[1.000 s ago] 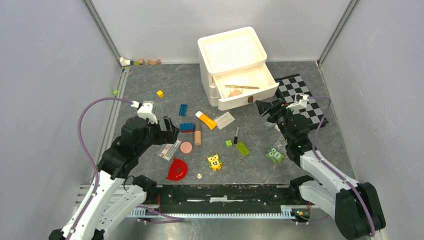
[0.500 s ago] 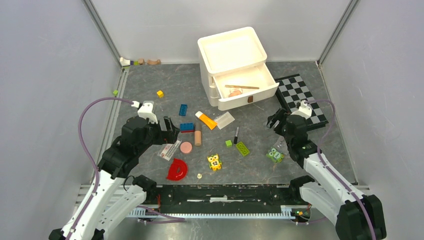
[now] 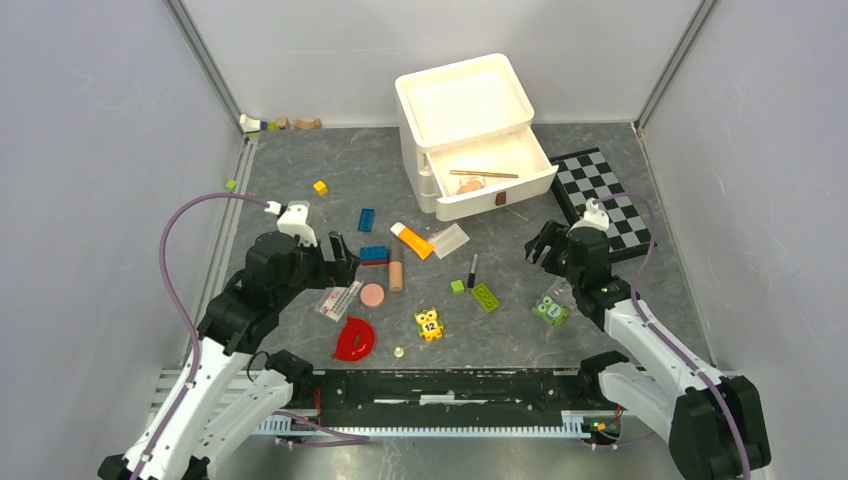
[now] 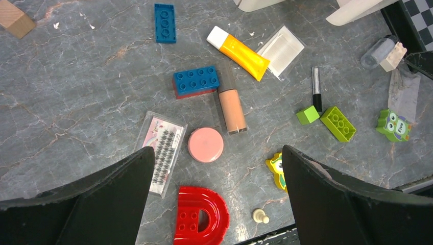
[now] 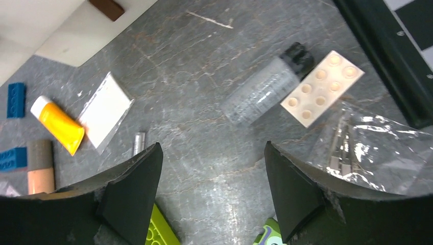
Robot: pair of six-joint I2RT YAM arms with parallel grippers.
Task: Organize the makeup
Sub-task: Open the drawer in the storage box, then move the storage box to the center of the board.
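Makeup lies loose on the grey, marble-veined desk (image 3: 300, 180), all of it in front of the white plastic drawer box (image 3: 470, 130), whose lower drawer stands pulled out. Farthest to the box's front left, the left claw (image 3: 343, 257) hangs spread wide, grasping nothing, above a flat clear lash packet (image 4: 163, 150) and a smooth round pink disc (image 4: 206, 144) that lie just beside each other. A glossy red half-ring (image 4: 200, 217) lies on their near side. Closer to the box, the beige stick (image 4: 232, 107) lies just beside a studded blue brick (image 4: 196, 80). The orange tube (image 4: 240, 52) with its white cap lies slanted next to a flat clear packet (image 4: 282, 50) holding a white insert. Straight in front of the box, the thin black pencil (image 4: 316, 92) ends beside a small green cube (image 4: 308, 115) and a lime brick (image 4: 337, 123). To the box's front right, the right claw (image 5: 212, 153) is released, with nothing between its fingers. Near it lie a ribbed clear bottle (image 5: 265, 89) with a black cap, a cream studded plate (image 5: 321, 88) just beside the bottle, and a crinkled clear bag (image 5: 373, 148), all next to the black edge of a checkerboard (image 3: 600, 200).
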